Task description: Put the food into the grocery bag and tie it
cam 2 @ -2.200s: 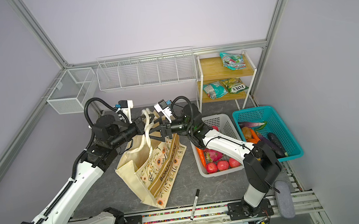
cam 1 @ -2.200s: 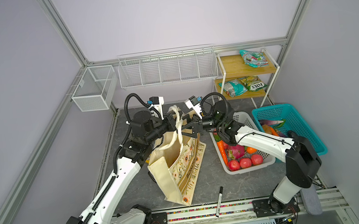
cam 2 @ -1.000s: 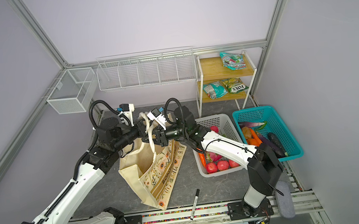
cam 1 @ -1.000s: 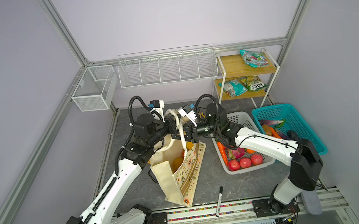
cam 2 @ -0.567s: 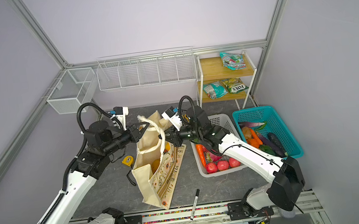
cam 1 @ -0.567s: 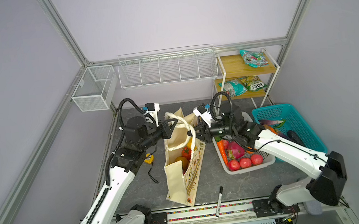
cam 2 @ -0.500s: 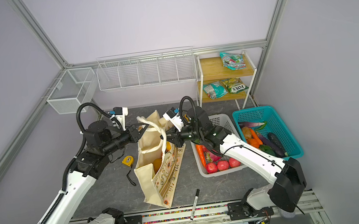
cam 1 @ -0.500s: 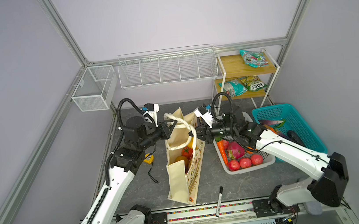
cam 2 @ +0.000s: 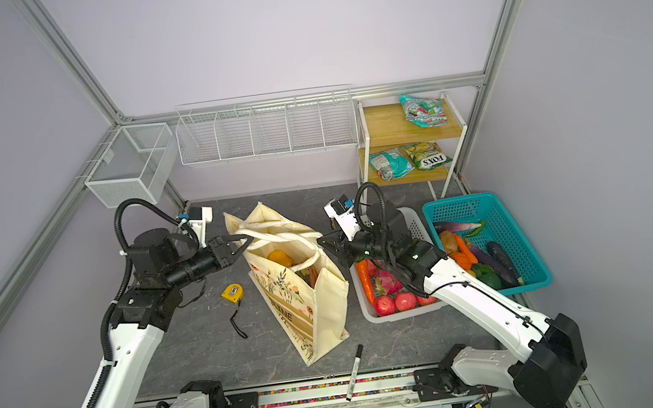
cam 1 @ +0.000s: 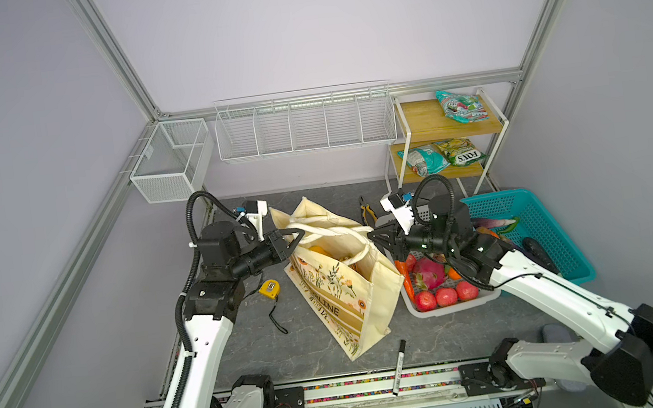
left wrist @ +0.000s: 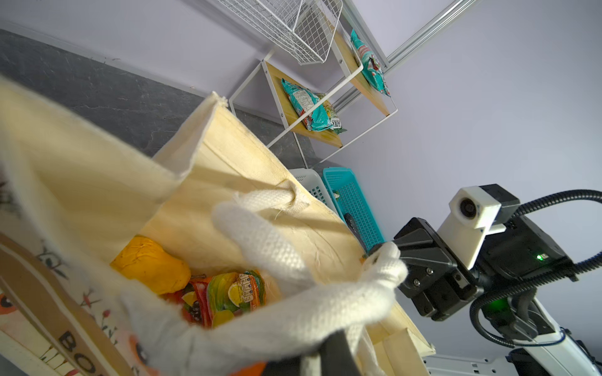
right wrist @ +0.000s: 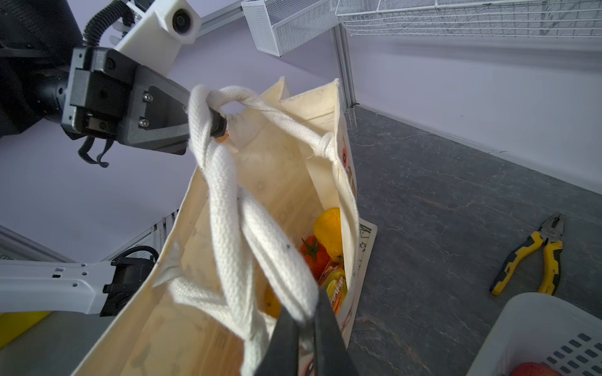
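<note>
The cream canvas tote (cam 1: 343, 295), floral-printed with a tan lettered band, stands open near the middle of the dark grey stone-look desk (cam 1: 248, 339). Its thick white rope handles (right wrist: 228, 195) are drawn up over the mouth and cross one another there.

The left gripper (cam 1: 294, 242) comes in level from the desk's left side, its fingers pinched tight on one loop of the rope; the right gripper (cam 1: 372, 235) faces it from the right side, clamped on the rope as well. In the right wrist view the cord runs down between its two black fingers (right wrist: 327, 338), which are closed hard on it.

Down inside the tote lies a yellow toy pear (right wrist: 329, 228); a red-orange toy tomato (right wrist: 311, 257) with a green stem sits against it; a glossy red-orange and yellow snack packet (left wrist: 224, 293) rests beside them. A rounded orange piece (right wrist: 272, 302) shows behind the rope, too hidden to make out clearly.

A yellow tape measure (cam 1: 268, 289) lies on the desk just left of the tote; yellow-handled pliers (cam 1: 367, 213) lie toward the back edge, behind the right gripper. A white perforated plastic basket (cam 1: 458, 306) of toy produce sits just right of the tote; a teal plastic basket (cam 1: 559, 245) stands beside it at the right edge; a black-and-white marker (cam 1: 400, 366) lies at the front edge.
</note>
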You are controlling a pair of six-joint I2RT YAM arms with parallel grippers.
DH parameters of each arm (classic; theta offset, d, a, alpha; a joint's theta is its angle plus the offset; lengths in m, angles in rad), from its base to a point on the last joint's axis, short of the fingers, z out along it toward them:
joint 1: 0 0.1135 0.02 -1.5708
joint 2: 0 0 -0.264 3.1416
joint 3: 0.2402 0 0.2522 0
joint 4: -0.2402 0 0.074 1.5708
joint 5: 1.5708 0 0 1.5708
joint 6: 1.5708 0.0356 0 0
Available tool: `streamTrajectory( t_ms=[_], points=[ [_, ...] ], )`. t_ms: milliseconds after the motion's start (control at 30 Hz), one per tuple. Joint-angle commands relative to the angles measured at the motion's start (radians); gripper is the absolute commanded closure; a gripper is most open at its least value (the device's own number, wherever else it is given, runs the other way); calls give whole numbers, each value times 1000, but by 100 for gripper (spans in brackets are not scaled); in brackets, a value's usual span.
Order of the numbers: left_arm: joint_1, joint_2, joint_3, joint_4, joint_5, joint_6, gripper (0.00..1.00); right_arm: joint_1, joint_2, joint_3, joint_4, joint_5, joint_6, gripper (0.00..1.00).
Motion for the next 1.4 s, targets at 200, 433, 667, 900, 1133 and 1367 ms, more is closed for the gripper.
streamTrajectory(
  t_ms=[200,433,667,900,1133,1367],
  points=[
    [183,44,45,-7,-63,53,100,-108,-61,-47,98,334,13,93],
    [252,64,66,69,18,-30,100,-117,-79,-75,111,496,-10,93],
    [183,114,56,341,126,-274,100,-108,-37,-60,149,459,12,93],
    [38,139,173,390,149,-364,100,-69,-5,-28,144,480,-19,93],
    [50,129,259,-24,121,-130,100,-60,-19,-30,130,567,-43,93],
    [245,146,170,-163,79,24,100,-85,-71,-71,84,788,-65,93]
  ],
)
